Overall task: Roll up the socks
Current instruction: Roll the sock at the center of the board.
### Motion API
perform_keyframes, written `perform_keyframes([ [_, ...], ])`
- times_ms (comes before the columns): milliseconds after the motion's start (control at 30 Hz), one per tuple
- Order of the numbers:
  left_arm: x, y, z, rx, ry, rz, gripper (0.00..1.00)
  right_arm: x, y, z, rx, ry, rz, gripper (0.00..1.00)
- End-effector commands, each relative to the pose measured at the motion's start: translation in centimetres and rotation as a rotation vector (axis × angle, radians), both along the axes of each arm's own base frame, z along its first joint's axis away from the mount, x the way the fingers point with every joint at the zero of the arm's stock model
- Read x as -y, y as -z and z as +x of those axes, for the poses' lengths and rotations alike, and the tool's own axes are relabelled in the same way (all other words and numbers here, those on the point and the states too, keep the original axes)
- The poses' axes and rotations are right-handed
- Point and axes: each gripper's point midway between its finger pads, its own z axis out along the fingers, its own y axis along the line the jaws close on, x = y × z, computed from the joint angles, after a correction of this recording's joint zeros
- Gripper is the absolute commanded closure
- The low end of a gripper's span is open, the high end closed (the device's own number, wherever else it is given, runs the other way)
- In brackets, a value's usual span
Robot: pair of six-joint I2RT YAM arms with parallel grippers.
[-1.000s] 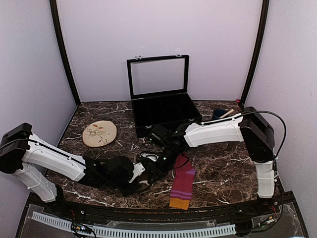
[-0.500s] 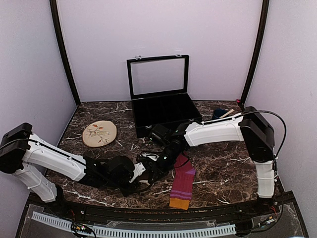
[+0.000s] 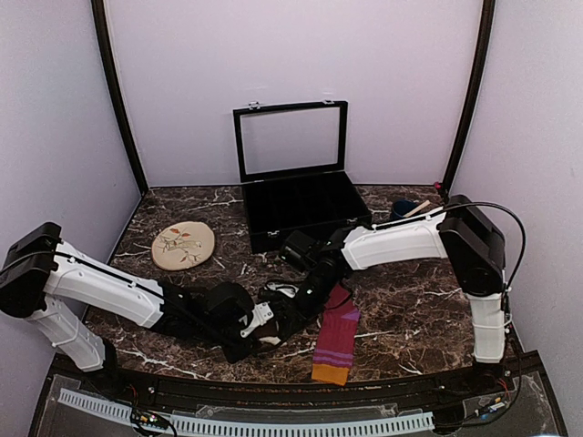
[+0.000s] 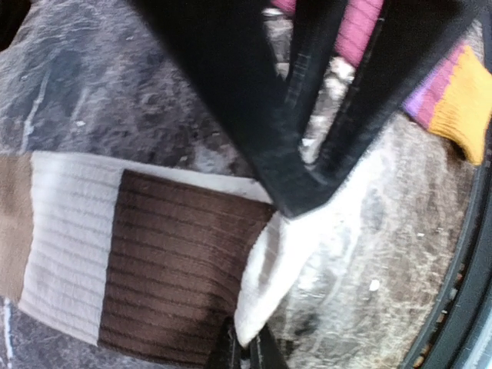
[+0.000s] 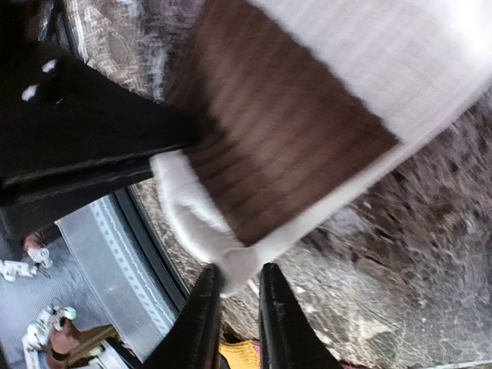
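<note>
The cream sock with brown bands point(image 4: 161, 246) lies flat on the marble table; in the top view both grippers mostly hide it. My left gripper point(image 4: 246, 350) is shut on its cream end; it also shows in the top view point(image 3: 271, 331). My right gripper point(image 5: 234, 296) is opening at a cream corner of the same sock point(image 5: 292, 138), right beside the left one point(image 3: 291, 308). The magenta-purple striped sock point(image 3: 335, 339) with an orange cuff point(image 3: 330, 374) lies flat just right of the grippers. It also shows in the left wrist view point(image 4: 361, 31).
An open black display case point(image 3: 301, 208) stands at the back centre. A round beige floral disc point(image 3: 183, 245) lies at the back left. A blue object with a wooden stick point(image 3: 406, 209) sits at the back right. The table's front rail point(image 3: 273, 387) is close below the grippers.
The left gripper has closed on the cream sock, and the right one has begun to open. The magenta sock has not moved.
</note>
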Motion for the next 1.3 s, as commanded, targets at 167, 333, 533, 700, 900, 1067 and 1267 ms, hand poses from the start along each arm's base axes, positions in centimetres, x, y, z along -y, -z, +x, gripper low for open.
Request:
perform_keyframes([
  [167, -0.2, -0.3, -1.6, -0.147, 0.062, 0.036, 0.99, 0.7, -0.8, 2.0, 0.050, 0.059, 0.048, 0.70],
  [333, 0.0, -0.6, -1.3, -0.206, 0.065, 0.035, 0.99, 1.1, -1.4, 3.5, 0.073, 0.115, 0.078, 0.68],
  [533, 0.5, -1.2, -0.8, -0.291, 0.077, 0.034, 0.99, 2.0, -1.7, 5.7, 0.137, 0.184, 0.098, 0.68],
  [700, 0.6, -1.9, -0.2, -0.375, 0.086, 0.037, 1.00, 3.0, -1.5, 6.5, 0.208, 0.220, 0.104, 0.68],
  [900, 0.5, -3.0, 0.2, -0.526, 0.084, -0.008, 1.00, 4.4, -1.4, 6.7, 0.294, 0.262, 0.136, 0.68],
  [1067, 0.1, -3.2, 0.1, -0.646, 0.074, -0.033, 1.00, 4.8, -1.7, 6.4, 0.333, 0.257, 0.187, 0.67],
  [1267, -0.5, -3.0, 0.0, -0.738, 0.057, -0.056, 1.00, 4.3, -2.6, 5.4, 0.381, 0.216, 0.254, 0.67],
])
